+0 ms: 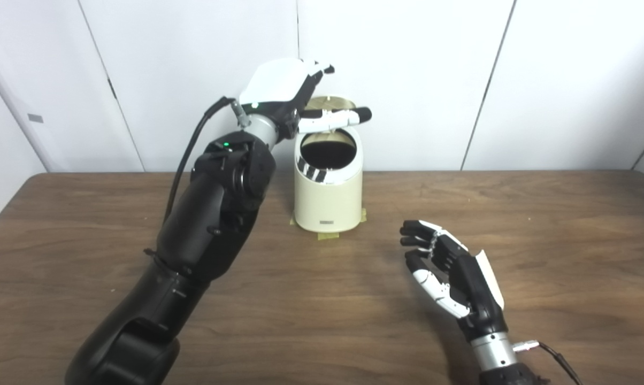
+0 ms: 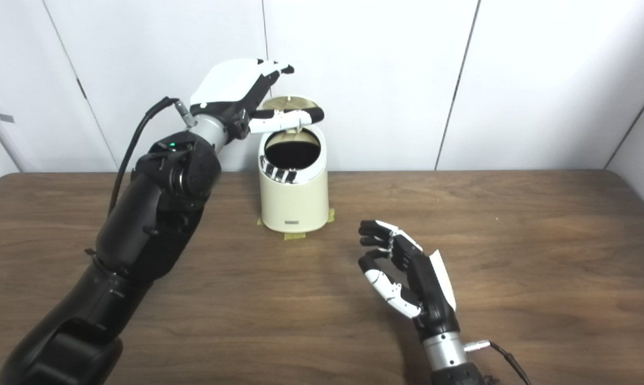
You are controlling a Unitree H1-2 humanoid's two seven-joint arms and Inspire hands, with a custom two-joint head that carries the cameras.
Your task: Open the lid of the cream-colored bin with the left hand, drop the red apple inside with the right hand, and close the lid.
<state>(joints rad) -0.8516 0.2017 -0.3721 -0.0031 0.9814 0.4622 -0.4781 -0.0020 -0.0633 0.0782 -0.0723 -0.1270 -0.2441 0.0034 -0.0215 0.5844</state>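
The lid (image 1: 330,102) of the cream bin (image 1: 328,198), upper centre of the frame, stands tipped back, with the left hand (image 1: 292,88) spread loosely at it, its thumb lying across the dark opening's top edge. No apple shows anywhere; I'd guess it is already inside, so closing comes next. The right hand (image 1: 450,272), lower right of centre, hangs empty with fingers loosely curled, well apart from the bin.

The bin (image 1: 328,192) stood at the tabletop's (image 1: 541,240) back; left hand (image 1: 287,91) above it, right hand (image 1: 450,272) in front.
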